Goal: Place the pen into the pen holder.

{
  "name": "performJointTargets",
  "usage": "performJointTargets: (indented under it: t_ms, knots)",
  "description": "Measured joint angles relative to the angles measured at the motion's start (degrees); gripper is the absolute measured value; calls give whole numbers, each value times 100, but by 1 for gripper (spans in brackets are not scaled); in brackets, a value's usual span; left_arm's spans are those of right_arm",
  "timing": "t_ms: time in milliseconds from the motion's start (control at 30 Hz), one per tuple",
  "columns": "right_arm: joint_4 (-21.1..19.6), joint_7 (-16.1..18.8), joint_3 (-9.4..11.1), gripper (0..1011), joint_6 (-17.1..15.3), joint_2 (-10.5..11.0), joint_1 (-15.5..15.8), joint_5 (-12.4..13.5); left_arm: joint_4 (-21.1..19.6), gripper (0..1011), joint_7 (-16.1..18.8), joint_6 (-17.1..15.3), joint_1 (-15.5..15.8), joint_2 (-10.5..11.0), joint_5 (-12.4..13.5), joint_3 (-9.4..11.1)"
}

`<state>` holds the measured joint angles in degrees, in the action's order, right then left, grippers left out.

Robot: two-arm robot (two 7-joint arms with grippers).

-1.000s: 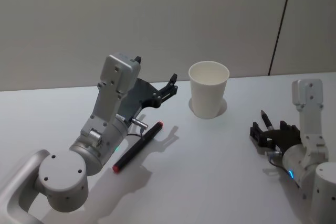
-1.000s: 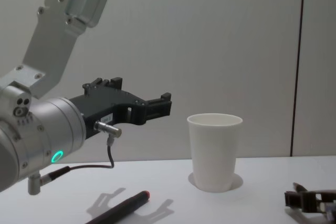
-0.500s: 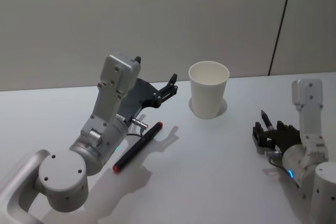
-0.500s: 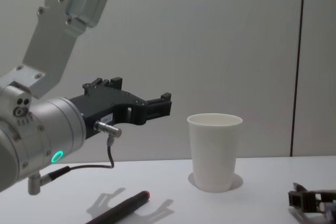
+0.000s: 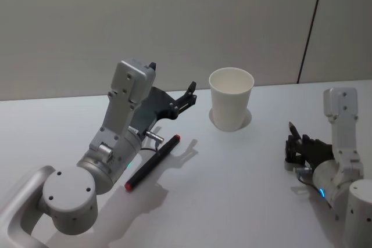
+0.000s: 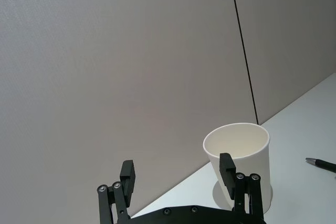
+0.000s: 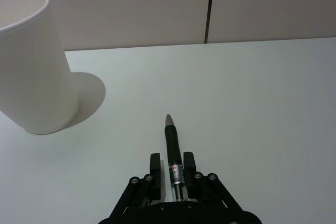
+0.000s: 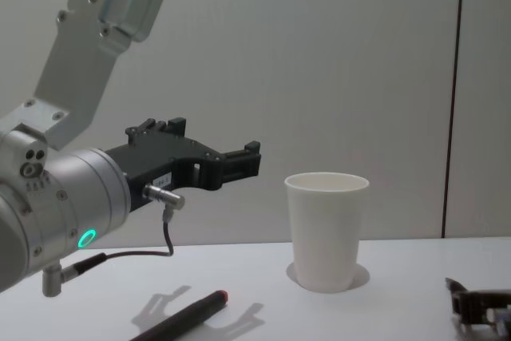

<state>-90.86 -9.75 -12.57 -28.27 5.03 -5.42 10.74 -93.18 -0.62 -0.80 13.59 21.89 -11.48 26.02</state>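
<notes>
The right end effector (image 7: 171, 157) sits low over the worktop (image 5: 232, 196) on the robot's right, its two fingers (image 7: 154, 162) drawn in to a narrow gap around the barrel of the pen (image 7: 171, 136). The pen is dark, with a pale grey tip. Its long axis runs straight out from the end effector, away from the robot towards the back wall, and the tip projects beyond the fingertips. A small label band wraps the barrel between the fingers; its print is too small to read.

The pen holder (image 5: 231, 107) stands upright on the worktop, ahead of the pen and to its left, well apart from it, its mouth open upward. It is plain white, with no markings.

The left end effector (image 6: 177, 165) hangs raised above the worktop on the robot's left, its fingers spread wide with nothing between them, aimed towards the pen holder but short of it.

Below the left arm a black marker with red ends (image 5: 152, 162) lies flat on the worktop, slanting from near left to far right.
</notes>
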Motion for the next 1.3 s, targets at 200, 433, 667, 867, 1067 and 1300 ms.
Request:
performJointTargets:
  t_ms: [200, 433, 667, 867, 1067, 1300]
  knots:
    - [0, -3, 6, 132, 9, -4, 4, -4, 0, 1001, 0, 0, 0, 0, 0, 0]
    - [0, -7, 11, 132, 19, -5, 7, -10, 0, 1001, 0, 0, 0, 0, 0, 0]
    - [-1, 44, 21, 132, 106, 1, 13, -40, 0, 1001, 0, 0, 0, 0, 0, 0]
    - [-9, 207, 35, 132, 385, 28, 21, -83, 0, 1001, 0, 0, 0, 0, 0, 0]
    - [-14, 394, 58, 132, 724, 63, 22, -110, 0, 1001, 0, 0, 0, 0, 0, 0]
    - [-14, 690, 98, 132, 1282, 115, 3, -126, 0, 1001, 0, 0, 0, 0, 0, 0]
